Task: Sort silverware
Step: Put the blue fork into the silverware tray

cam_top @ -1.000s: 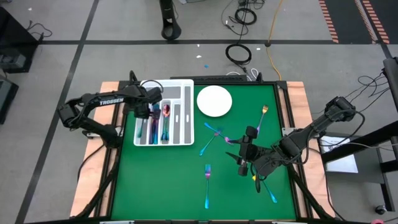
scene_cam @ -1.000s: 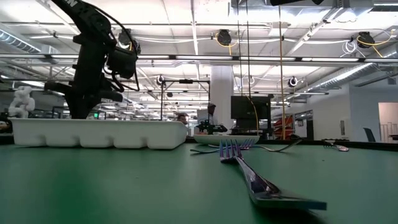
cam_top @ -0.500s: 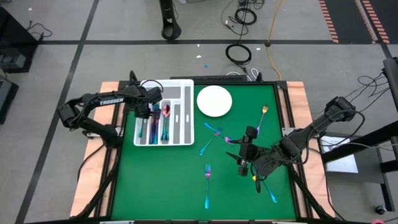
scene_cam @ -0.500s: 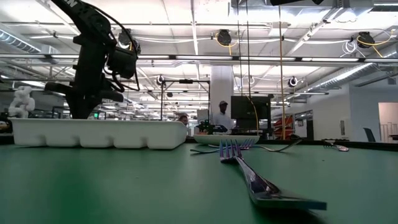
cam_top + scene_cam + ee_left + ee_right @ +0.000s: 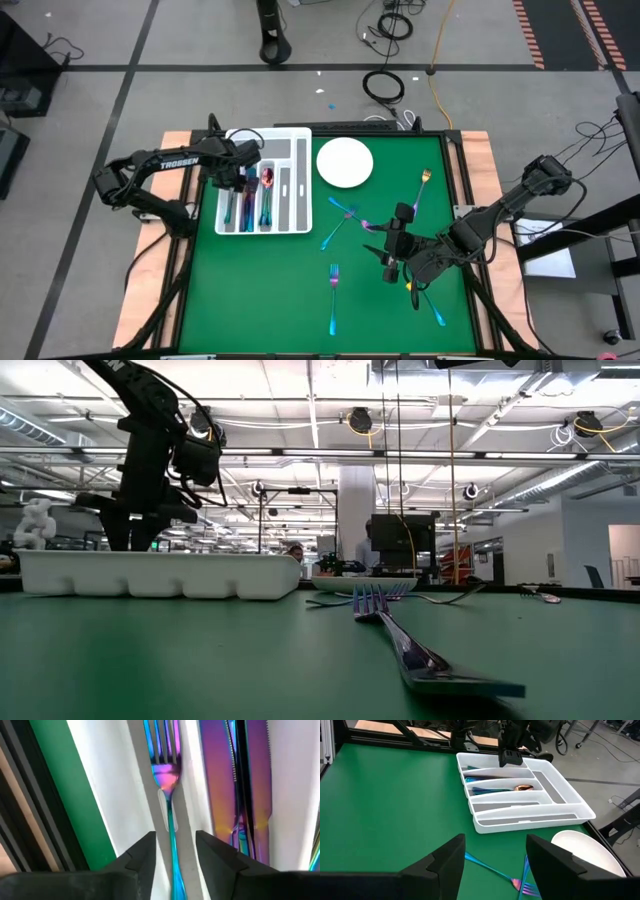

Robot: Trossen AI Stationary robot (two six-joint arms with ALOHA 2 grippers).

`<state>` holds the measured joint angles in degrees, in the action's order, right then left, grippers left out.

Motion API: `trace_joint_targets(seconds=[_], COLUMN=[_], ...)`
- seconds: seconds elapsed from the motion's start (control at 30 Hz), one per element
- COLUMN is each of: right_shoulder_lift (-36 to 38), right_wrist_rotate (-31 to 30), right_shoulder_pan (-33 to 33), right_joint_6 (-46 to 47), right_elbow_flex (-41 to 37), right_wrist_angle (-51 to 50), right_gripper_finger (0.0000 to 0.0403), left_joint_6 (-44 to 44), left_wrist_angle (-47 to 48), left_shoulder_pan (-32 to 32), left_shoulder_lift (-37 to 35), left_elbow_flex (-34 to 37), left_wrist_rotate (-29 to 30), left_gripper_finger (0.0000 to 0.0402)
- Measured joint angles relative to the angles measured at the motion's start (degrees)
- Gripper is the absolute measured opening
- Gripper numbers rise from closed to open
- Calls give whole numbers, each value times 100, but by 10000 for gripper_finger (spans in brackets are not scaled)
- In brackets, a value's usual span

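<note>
Iridescent fork [image 5: 168, 795] now lies loose in the leftmost slot of the divided tray [image 5: 300, 215], upper left of the high view, left gripper [image 5: 172, 852] jaws parted since a second ago; right gripper [image 5: 495, 855], open, waits lower right; several pieces remain on the table [image 5: 290, 300].

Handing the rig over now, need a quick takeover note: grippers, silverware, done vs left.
Left gripper: open, over the white tray, fingers either side of a fork lying in its outermost slot.
Right gripper: open, holding nothing, above the green mat's right half.
Done: fork, knives and a spoon are in the tray.
Left: loose pieces on the mat, including a fork near the front, pieces beside the plate, a gold-tipped one at the right.
</note>
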<state>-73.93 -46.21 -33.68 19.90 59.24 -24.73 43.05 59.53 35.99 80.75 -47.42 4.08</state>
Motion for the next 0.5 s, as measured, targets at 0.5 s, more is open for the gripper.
trace_joint_targets(seconds=[0.5], right_shoulder_lift=[0], right_wrist_rotate=[-1], right_shoulder_pan=[0], right_joint_6=[-2], right_elbow_flex=[0], right_wrist_angle=[-40], right_gripper_finger=[199], left_joint_6=[-335], left_wrist_angle=[542], left_shoulder_pan=[-232], left_shoulder_lift=[2], left_elbow_flex=[-721], left_wrist_rotate=[-349], left_gripper_finger=[151])
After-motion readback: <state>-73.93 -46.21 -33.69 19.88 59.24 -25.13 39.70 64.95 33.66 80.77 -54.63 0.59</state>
